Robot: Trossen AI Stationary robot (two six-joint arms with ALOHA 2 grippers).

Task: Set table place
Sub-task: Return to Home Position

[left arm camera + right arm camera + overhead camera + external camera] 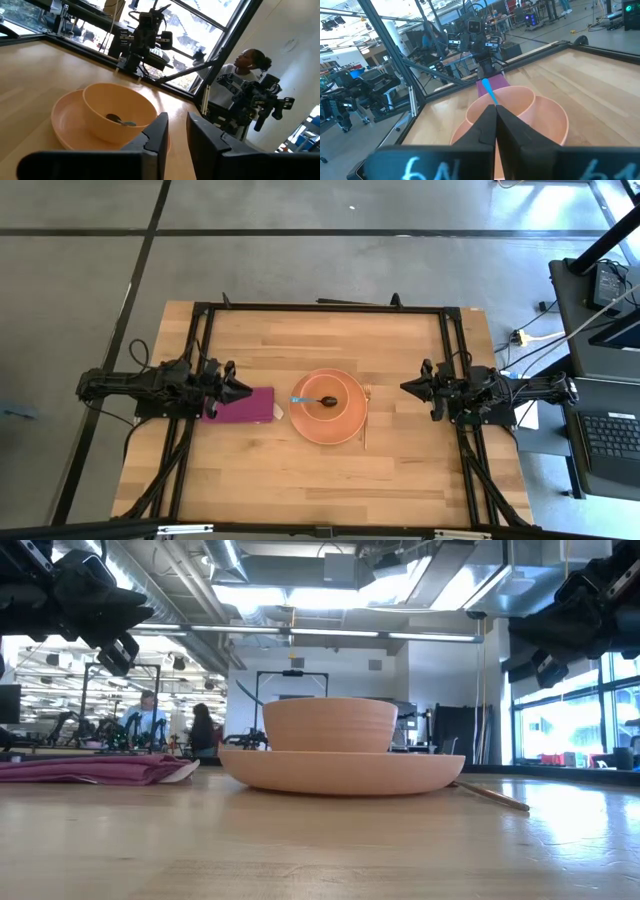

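Observation:
A salmon-orange plate (338, 432) lies at the middle of the table (300, 480), with the matching bowl (330, 725) standing on it. The blue-handled spoon (310, 400) rests in the bowl, its handle leaning on the rim toward the left. The gold fork (366, 422) lies flat just right of the plate. The folded magenta napkin (245, 408) lies flat left of the plate. My left gripper (243, 390) hovers open over the napkin's left part, raised above it in the low view (120, 640). My right gripper (404, 387) is shut and hangs in the air right of the fork.
The table's black metal frame (320, 307) runs along the far edge and both sides behind the arms. Bare wood shows on the near and far sides of the plate. People (148, 715) stand in the room beyond, and one sits past the right arm (250, 62).

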